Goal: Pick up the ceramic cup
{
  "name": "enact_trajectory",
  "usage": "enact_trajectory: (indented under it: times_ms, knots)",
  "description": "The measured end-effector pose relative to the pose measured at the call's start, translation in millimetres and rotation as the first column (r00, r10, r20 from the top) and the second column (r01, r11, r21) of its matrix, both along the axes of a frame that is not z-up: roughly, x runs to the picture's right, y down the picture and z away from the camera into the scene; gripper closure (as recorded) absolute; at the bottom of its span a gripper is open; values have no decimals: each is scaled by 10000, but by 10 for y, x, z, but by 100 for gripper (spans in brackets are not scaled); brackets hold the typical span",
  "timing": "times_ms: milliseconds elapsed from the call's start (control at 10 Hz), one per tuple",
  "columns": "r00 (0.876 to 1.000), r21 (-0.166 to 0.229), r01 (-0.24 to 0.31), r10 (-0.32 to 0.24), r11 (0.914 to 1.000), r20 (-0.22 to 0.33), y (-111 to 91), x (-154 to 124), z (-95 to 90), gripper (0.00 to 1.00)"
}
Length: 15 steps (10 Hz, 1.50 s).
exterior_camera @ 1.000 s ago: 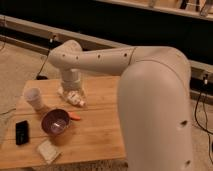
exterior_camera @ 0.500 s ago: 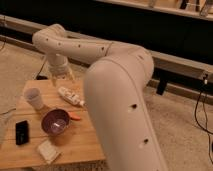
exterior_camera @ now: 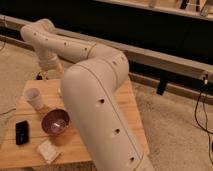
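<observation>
The ceramic cup (exterior_camera: 34,97) is small, white and handleless. It stands upright on the left part of the wooden table (exterior_camera: 131,107). My white arm sweeps from the lower right up to the upper left, then bends down. My gripper (exterior_camera: 44,75) hangs at the end of it over the table's far left edge, just behind and slightly right of the cup and apart from it. Nothing shows in the gripper.
A wide dark purple bowl (exterior_camera: 55,121) sits in front and to the right of the cup. A black flat object (exterior_camera: 21,132) lies at the left front, and a white pad (exterior_camera: 48,150) near the front edge. My arm hides the table's middle. Cables hang at right.
My arm has swung further left and fills less of the view. The gripper has moved toward the table's far left, nearer the cup. The white item near the bowl is now hidden.
</observation>
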<state>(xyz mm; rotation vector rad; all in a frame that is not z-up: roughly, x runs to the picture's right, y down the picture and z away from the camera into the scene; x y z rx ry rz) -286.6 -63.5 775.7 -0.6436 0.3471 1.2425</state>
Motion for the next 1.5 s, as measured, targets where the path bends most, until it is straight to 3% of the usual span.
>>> enact_trajectory:
  times_ms: [400, 900, 1500]
  knots:
    - [9963, -244, -53, 74, 9997, 856, -7, -339, 150, 35]
    - [9800, -1174, -274, 499, 9927, 1927, 297, -593, 315, 35]
    - [9732, -1597, 173, 201, 9870, 2291, 560, -773, 486, 35]
